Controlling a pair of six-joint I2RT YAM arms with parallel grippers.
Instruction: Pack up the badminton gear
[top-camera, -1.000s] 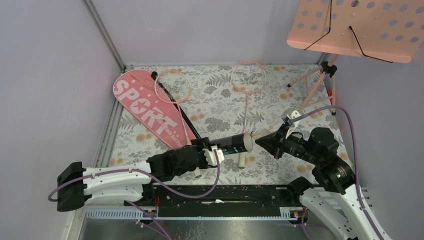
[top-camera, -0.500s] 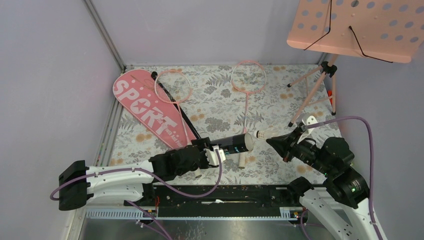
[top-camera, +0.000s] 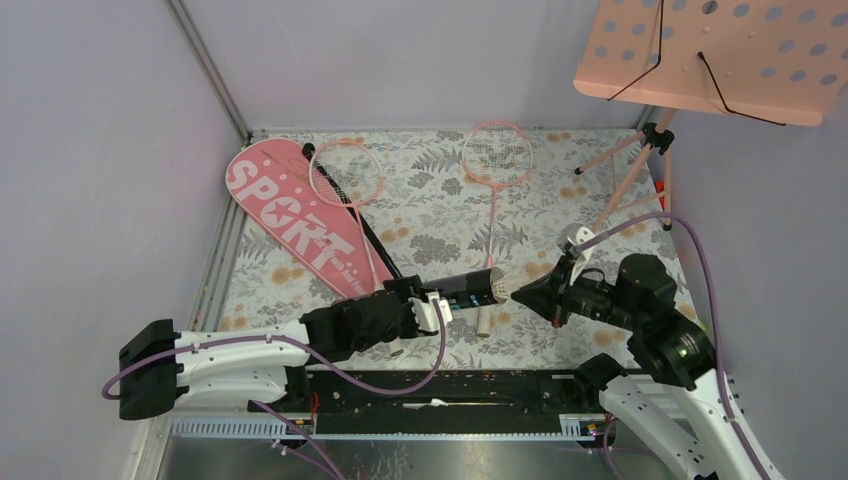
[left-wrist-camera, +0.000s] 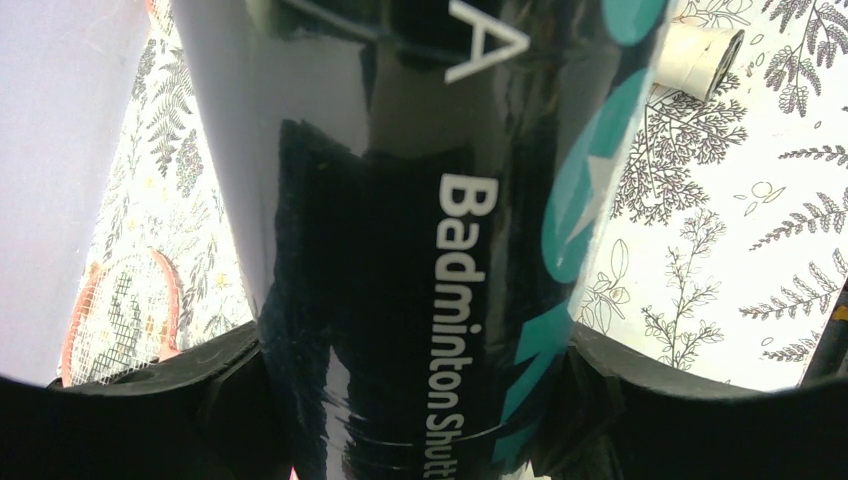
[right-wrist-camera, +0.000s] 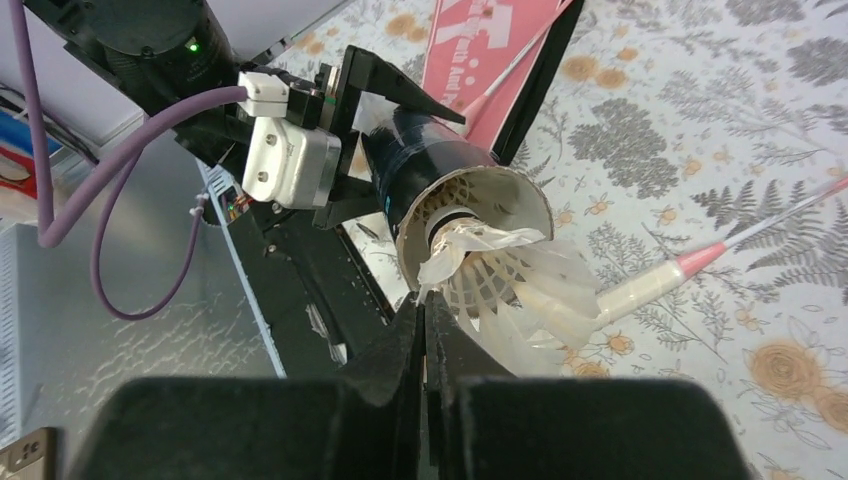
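Note:
My left gripper (top-camera: 432, 305) is shut on the long black tube (top-camera: 468, 287), which lies level with its open mouth to the right. The tube fills the left wrist view (left-wrist-camera: 400, 200). My right gripper (top-camera: 518, 291) is shut on the feather skirt of a white shuttlecock (right-wrist-camera: 510, 285), whose nose sits in the tube's mouth (right-wrist-camera: 470, 205). Two pink rackets (top-camera: 347, 172) (top-camera: 496, 153) lie on the floral mat. The pink "SPORT" cover (top-camera: 290, 215) lies at the left.
The pink perforated music stand (top-camera: 715, 50) stands at the back right, its tripod legs (top-camera: 630, 170) on the mat's right edge. One racket's white handle (right-wrist-camera: 650, 285) lies just below the tube's mouth. Grey walls close in the left, back and right.
My right gripper pulled back to the right with the shuttlecock, then moved left again, bringing it to the tube's mouth. The left gripper and the tube stayed almost still.

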